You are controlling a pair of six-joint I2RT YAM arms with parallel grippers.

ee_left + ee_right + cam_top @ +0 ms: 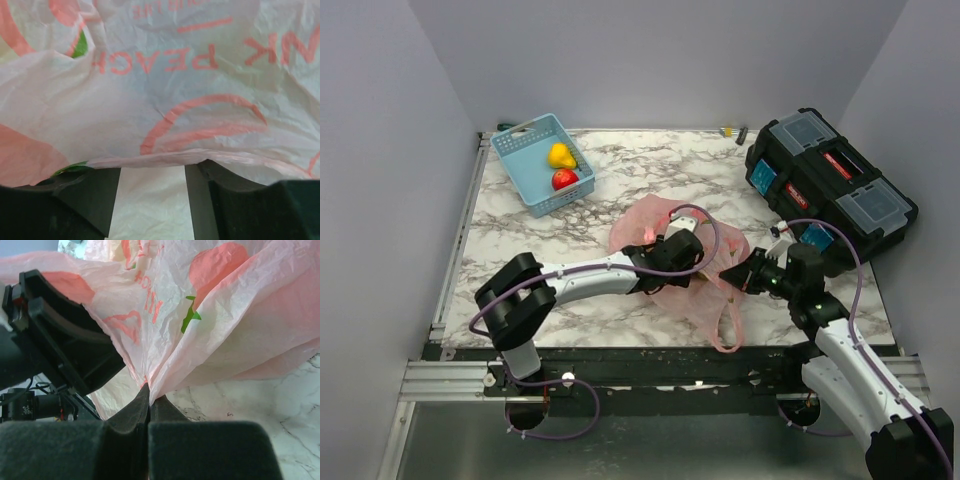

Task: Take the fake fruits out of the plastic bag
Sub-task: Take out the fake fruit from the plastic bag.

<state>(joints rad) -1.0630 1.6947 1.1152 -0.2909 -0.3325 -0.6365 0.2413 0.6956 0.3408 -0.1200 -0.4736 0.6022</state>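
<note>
Left claw [152, 170] spread partway, jaws apart, pink film draped over both tips; nothing seen clamped. Right claw [149, 397] pressed together, pinching a fold of the plastic bag [638, 228].

Marble table [650, 165]: one. Black toolbox [830, 190], far right of the top view: one, red label, writing too small to read.

Bag, centre of the top view, between the two claws: one. Pink lettering seen upside down on the film in the left wrist view: "PEACH", and "NK" at the upper right edge. Green patch upper left there; print or fruit, cannot tell.

Light blue basket [515, 180], upper left: one. Fake fruits inside it: two, a yellow pear [561, 156] and a red apple [564, 179], touching.
</note>
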